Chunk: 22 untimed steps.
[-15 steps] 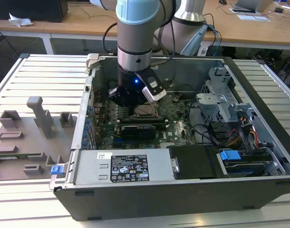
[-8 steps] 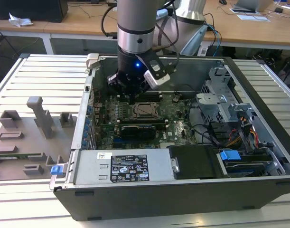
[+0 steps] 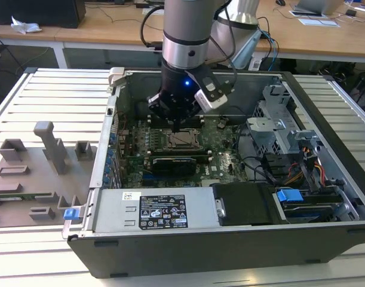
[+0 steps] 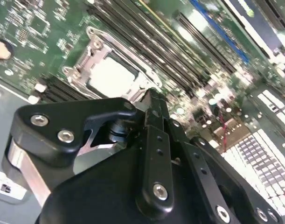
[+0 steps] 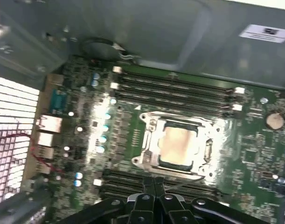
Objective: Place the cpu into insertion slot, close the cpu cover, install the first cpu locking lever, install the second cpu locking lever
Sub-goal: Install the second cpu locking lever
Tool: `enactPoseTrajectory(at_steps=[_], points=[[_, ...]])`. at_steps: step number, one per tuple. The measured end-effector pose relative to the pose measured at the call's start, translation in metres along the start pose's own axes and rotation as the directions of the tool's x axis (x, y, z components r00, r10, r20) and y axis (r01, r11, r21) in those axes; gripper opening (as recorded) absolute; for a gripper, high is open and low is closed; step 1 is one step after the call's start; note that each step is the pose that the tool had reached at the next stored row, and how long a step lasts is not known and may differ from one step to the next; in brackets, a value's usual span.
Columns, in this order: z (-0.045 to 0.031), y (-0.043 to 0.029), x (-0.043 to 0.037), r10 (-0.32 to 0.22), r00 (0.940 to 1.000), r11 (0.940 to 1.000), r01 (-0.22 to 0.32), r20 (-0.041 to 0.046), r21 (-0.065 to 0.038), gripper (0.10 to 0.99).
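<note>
1. My end effector [image 5: 154, 183] hangs just beside the insertion slot [image 5: 179, 143] edge, fingers pressed together, pinching nothing.
2. The cpu [image 5: 178, 143] lies seated in the slot, and the cpu cover [image 5: 154, 140] looks folded down around it, chip showing through its window.
3. So I judge the lever steps are in hand; a thin wire lever [image 5: 186, 181] lies close to my tips.
4. Pressing a lever needs a slim, steady push low along the socket's side.
5. The open computer case [image 3: 325, 239] on the tabletop [image 3: 51, 95] holds the green motherboard [image 3: 224, 161], memory slots [image 5: 175, 88], cables and drive bays.
</note>
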State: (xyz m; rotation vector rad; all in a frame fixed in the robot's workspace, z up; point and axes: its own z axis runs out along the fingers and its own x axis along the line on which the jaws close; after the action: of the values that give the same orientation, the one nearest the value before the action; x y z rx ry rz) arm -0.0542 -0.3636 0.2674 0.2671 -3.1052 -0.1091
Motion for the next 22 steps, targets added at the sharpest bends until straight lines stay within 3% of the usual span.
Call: enactPoseTrajectory(at_steps=[1,2,6,9,12,17,22], points=[[0.0003,-0.0009,-0.0007,0.000,1.0000,1.0000,0.000,0.0006,-0.006,0.106],[0.0010,-0.0035,-0.0006,0.000,1.0000,0.9998,0.000,0.0024,-0.019,0.106],[0.0032,-0.0106,0.0006,-0.001,1.0000,0.9990,0.001,0.0069,-0.045,0.106],[0.0091,-0.0178,-0.0052,-0.001,1.0000,0.9979,0.002,0.0092,-0.064,0.106],[0.0151,-0.0235,-0.0061,-0.001,1.0000,0.9976,0.001,0.0083,-0.070,0.106],[0.0294,-0.0223,0.0069,-0.001,1.0000,0.9976,0.001,0.0083,-0.069,0.106],[0.0437,-0.0232,0.0100,-0.001,1.0000,0.9976,0.001,0.0083,-0.069,0.106]])
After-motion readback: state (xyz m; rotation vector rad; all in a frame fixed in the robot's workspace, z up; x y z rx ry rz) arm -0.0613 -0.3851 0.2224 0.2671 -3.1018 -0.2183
